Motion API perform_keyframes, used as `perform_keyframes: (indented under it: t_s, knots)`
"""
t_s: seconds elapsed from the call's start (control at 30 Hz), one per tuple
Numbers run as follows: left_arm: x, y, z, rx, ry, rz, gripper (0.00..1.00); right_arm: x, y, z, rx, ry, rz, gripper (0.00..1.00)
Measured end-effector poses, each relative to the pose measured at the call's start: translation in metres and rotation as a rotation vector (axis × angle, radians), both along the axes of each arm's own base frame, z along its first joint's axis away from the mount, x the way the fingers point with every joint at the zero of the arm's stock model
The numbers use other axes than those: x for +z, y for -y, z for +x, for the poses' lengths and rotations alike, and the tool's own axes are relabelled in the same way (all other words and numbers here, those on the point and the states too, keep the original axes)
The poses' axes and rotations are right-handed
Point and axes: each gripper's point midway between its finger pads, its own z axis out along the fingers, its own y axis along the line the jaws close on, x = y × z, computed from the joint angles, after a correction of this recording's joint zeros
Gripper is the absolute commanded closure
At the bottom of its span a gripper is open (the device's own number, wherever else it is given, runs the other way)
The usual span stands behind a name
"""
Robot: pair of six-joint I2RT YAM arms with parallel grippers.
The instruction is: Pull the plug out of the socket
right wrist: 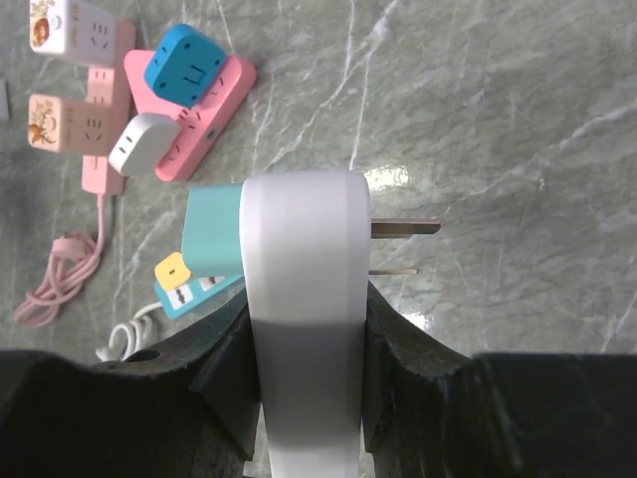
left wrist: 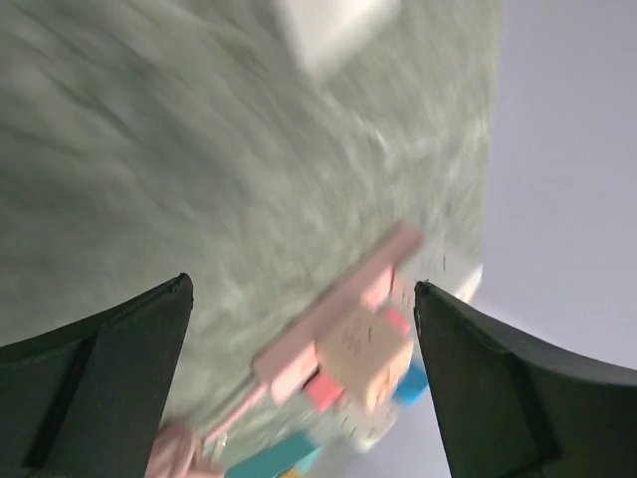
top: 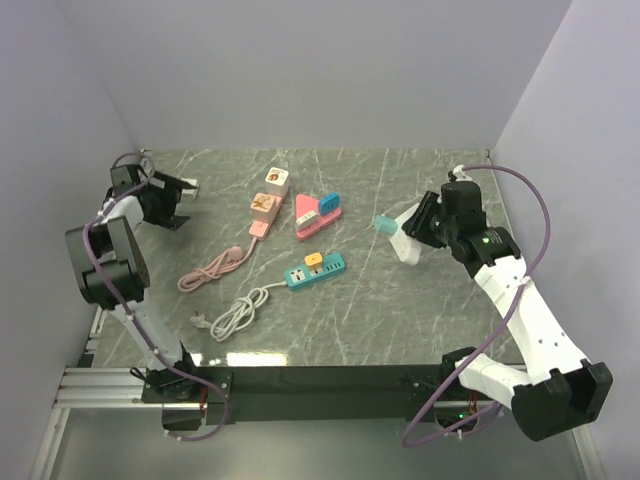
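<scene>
The socket (right wrist: 304,259) is a smooth, white, rounded body with two flat metal prongs (right wrist: 403,227) sticking out of one side into open air. The plug, a teal block (right wrist: 214,234), is still plugged into its opposite side. The right claw (right wrist: 304,349) holds the white body between its two dark fingers, the jaws partly closed and pressing on both flanks. The top of the socket rises past the fingertips, and the prongs point off to the claw's right in its own wrist view. From above, the socket hangs clear of the table, well apart from the strips.

Beyond and to the left of this claw lie a pink socket strip (right wrist: 189,110) carrying a blue adapter (right wrist: 184,65) and a white one (right wrist: 139,144), and a paler pink strip (top: 265,205) with cream cubes. Just left of the claw's left finger a teal strip (right wrist: 184,289) shows.

The left claw (left wrist: 299,368) stands wide open with nothing between its fingers. Its view is blurred, and the pale pink strip lies ahead of it.
</scene>
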Motion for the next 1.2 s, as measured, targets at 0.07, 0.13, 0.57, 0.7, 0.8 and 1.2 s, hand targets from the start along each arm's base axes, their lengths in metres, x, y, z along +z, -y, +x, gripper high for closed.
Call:
perform_keyframes:
  t_s: [0.07, 0.13, 0.57, 0.7, 0.8, 1.2]
  knots:
    - [0.025, 0.017, -0.006, -0.080, 0.051, 0.061, 0.01, -0.002, 0.000, 0.001, 0.011, -0.007, -0.012, 1.00]
    - [0.060, 0.051, -0.012, -0.220, 0.144, 0.154, 0.01, -0.004, -0.003, 0.000, 0.044, -0.016, -0.018, 1.00]
    - [0.090, 0.294, -0.136, -0.793, 0.201, -0.040, 0.01, 0.005, -0.018, 0.005, 0.183, 0.114, -0.076, 1.00]
    - [0.111, 0.325, -0.134, -0.757, 0.219, -0.173, 0.01, -0.002, -0.030, 0.003, 0.200, 0.158, -0.137, 1.00]
    - [0.131, 0.345, -0.126, -0.719, 0.254, -0.278, 0.01, -0.003, -0.038, 0.005, 0.190, 0.195, -0.174, 1.00]
    - [0.121, 0.412, -0.127, -0.697, 0.162, -0.506, 0.03, 0.013, -0.053, 0.018, 0.106, 0.299, -0.190, 1.00]
